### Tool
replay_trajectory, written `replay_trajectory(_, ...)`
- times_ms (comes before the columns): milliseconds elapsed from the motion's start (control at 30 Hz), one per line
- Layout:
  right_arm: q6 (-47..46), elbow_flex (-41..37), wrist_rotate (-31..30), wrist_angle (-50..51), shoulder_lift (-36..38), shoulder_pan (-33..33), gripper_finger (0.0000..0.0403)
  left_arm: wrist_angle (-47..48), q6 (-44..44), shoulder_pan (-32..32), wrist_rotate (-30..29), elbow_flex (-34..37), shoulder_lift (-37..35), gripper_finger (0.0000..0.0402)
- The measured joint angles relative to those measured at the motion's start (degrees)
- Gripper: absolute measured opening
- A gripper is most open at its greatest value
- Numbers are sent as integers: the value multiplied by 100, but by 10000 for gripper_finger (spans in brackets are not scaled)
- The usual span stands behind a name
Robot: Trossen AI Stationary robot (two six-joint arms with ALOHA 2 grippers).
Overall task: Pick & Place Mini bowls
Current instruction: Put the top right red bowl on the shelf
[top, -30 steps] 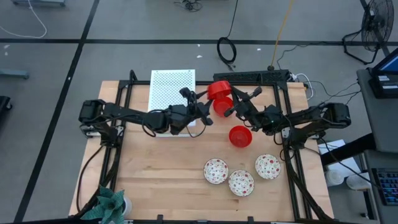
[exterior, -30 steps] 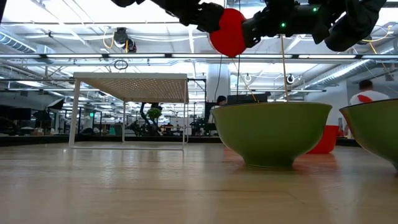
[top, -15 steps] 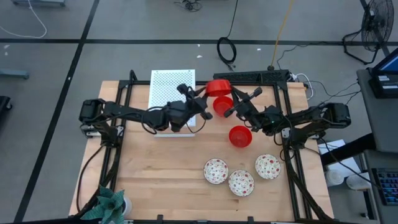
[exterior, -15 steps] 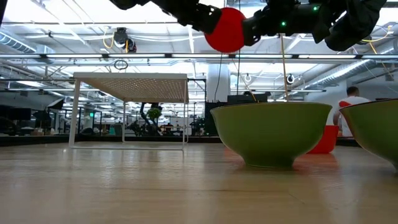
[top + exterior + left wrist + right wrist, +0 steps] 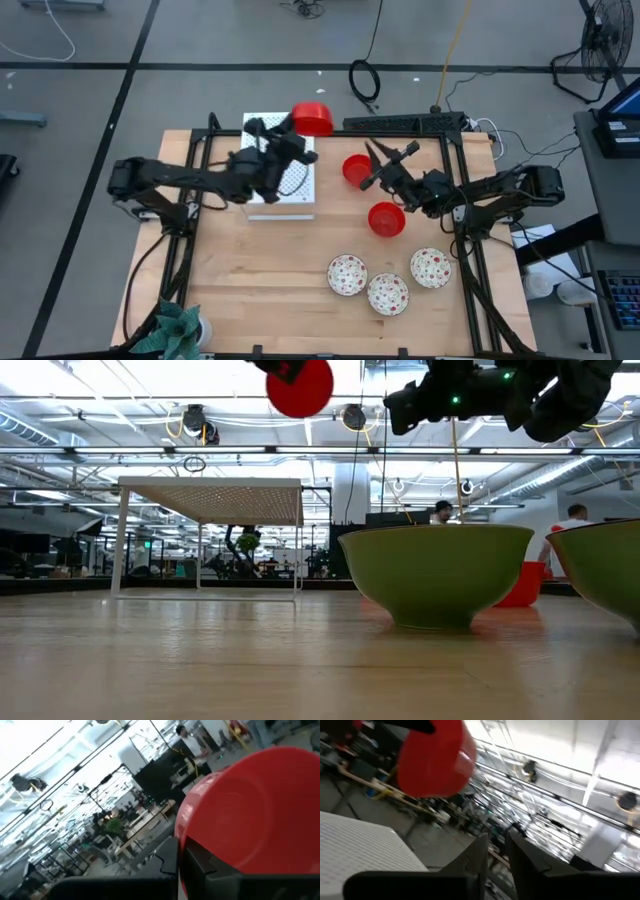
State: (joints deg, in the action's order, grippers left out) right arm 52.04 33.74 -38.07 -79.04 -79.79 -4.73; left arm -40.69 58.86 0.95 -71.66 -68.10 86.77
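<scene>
Room: a big bright hall with pipes and lamps high up, and a grey floor with black lines around my table.
Table [image 5: 260, 290]: light wood, flat and smooth, with a black frame at its sides.
My left gripper [image 5: 284, 139]: it is high above the back of the table, over the white board. It is pinched tight on the rim of a red bowl.
Red bowl in my left gripper [image 5: 311, 119]: small, round, shiny and plain red. I hold it by the edge, so it hangs tipped on its side in the air. I think I lift it high so it bumps nothing on its way.
My right gripper [image 5: 383, 162]: it hangs in the air near the middle back of the table, just beside a second red bowl. Its fingers are a little apart and nothing is between them.
Second red bowl [image 5: 355, 169]: it sits next to my right gripper, open side up. I cannot tell if it touches my fingers.
Third red bowl [image 5: 386, 218]: it rests on the wood, a bit nearer the front.
Flower bowls [image 5: 388, 292]: three white bowls with red specks inside, close together at the front right. From the side they look green outside.
White board [image 5: 279, 140]: a flat rectangle full of tiny holes, standing on thin legs like a little table.
What comes next, I guess: find a spot for the red bowl I hold and set it down softly.
</scene>
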Motion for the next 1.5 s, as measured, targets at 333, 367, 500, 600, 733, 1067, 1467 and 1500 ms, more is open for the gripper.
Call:
replay_trajectory(333, -433, 0, 57, 23, -2, -2, 79, 2981, -1788, 1295, -178, 7, -1799, 4)
replay_trajectory(367, -471, 0, 55, 23, -2, -7, 79, 3307, -2084, 1516, -95, 7, -1948, 4)
replay_trajectory(500, -486, 0, 73, 23, -2, -3, 79, 4903, -3837, 2378, 1246, 3, -2536, 3)
replay_trajectory(600, -488, 0, 68, 24, -2, -4, 78, 6020, -5519, 3172, 3457, 4, -2687, 3)
replay_trajectory(733, -494, 0, 66, 29, -4, -3, 79, 6784, -6519, 4205, 5631, -63, -2520, 3)
replay_trajectory(1067, -786, 0, 66, 54, -4, -5, 75, 9354, -7042, 5822, 8223, -1134, -816, 4)
replay_trajectory(1467, -786, 0, 44, 174, -7, -5, 75, 10297, -6910, 5855, 8405, -1601, -53, 8)
replay_trajectory(1500, -786, 0, 43, 172, -7, -5, 75, 10361, -6953, 5862, 8266, -1601, -53, 5)
